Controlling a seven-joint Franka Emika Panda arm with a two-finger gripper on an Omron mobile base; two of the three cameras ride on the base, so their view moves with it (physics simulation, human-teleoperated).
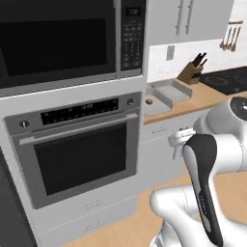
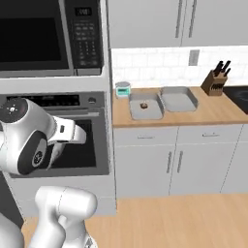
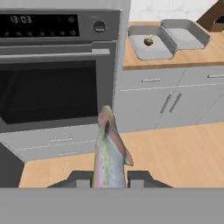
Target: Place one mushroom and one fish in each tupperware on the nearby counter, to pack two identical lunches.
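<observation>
Between tool [image 3: 106, 180] fingers, fish [image 3: 108, 154] upright.

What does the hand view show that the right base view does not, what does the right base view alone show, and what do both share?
Hand view alone: a fish gripped between the shut gripper tips, pointing up.
Right base view alone: the microwave, a small round grey device with a teal display, and the wall cabinets.
Both: the oven, the wooden counter, the two grey tupperwares, and a mushroom in the one nearer the oven.
</observation>
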